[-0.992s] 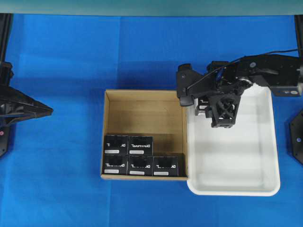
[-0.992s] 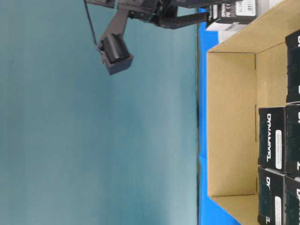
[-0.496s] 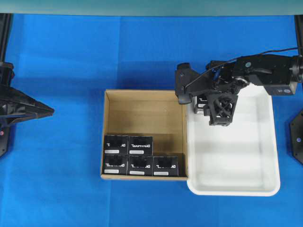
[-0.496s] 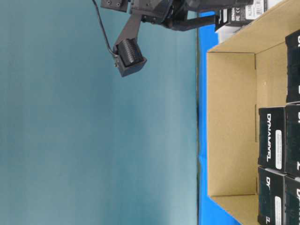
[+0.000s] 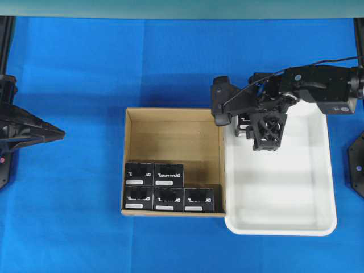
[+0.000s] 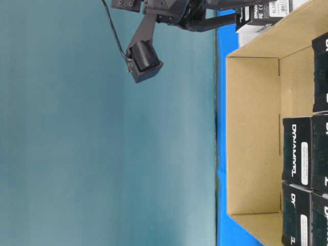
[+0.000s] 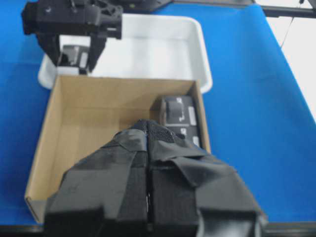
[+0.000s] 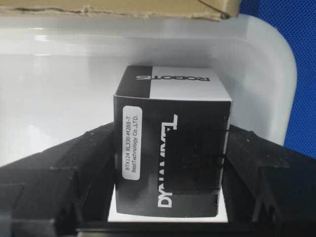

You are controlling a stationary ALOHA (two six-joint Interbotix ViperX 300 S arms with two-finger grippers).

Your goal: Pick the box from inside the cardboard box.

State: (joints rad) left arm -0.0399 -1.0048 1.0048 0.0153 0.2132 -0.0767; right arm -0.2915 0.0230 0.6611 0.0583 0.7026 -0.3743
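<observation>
Right hand [image 5: 245,126] shifted slightly left, clamped on black DYNAMIXEL box [image 8: 170,148] above white tray [image 5: 296,193].
Risk: box slips or tilts from narrow side grip, tumbling askew.

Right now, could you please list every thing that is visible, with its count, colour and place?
black boxes in carton: five, black with white lettering, along its near wall
held box: one, black and white, above the tray's far-left corner
cardboard box: one, brown, centre of table
tray: one, white, touching the carton's right side
table cover: one, blue, under everything
right gripper: one, black, clamped on the held box
left gripper: one, black, shut, left of the carton
</observation>
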